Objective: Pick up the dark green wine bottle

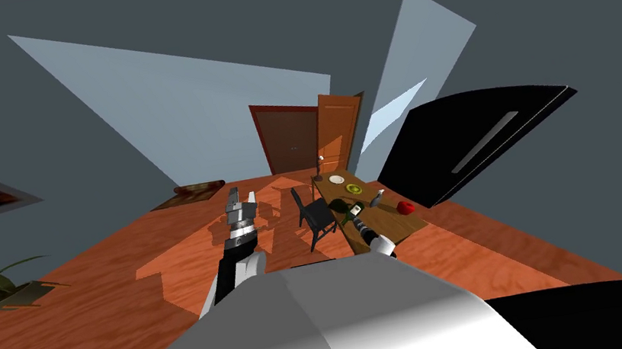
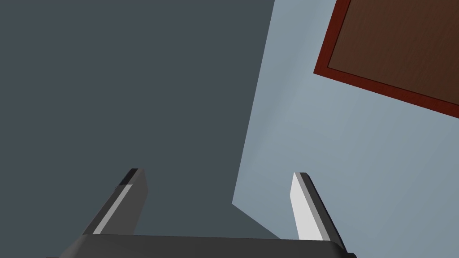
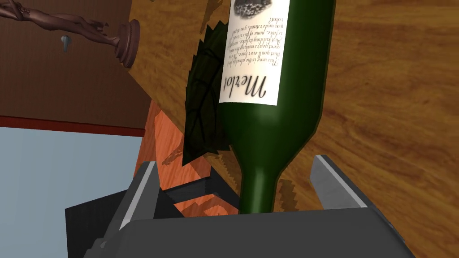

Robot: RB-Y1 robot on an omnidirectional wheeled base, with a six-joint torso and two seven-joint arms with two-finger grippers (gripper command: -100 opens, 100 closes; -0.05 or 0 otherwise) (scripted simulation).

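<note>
While my right pincer (image 3: pixel 234 160) stands wide open over the wooden table (image 3: pixel 394 89), the dark green wine bottle (image 3: pixel 264 130) lies there with its neck between my fingers, touching neither (a dark leaf (image 3: pixel 201 103) sits just beside it), and my left pincer (image 2: pixel 217 172) is open too, holding nothing.

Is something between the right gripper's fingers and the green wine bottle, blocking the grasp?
Nothing visible. The neck of the wine bottle stands between the open fingers of the right gripper, with a free gap on each side. A dark leaf lies beside the bottle's body.
</note>
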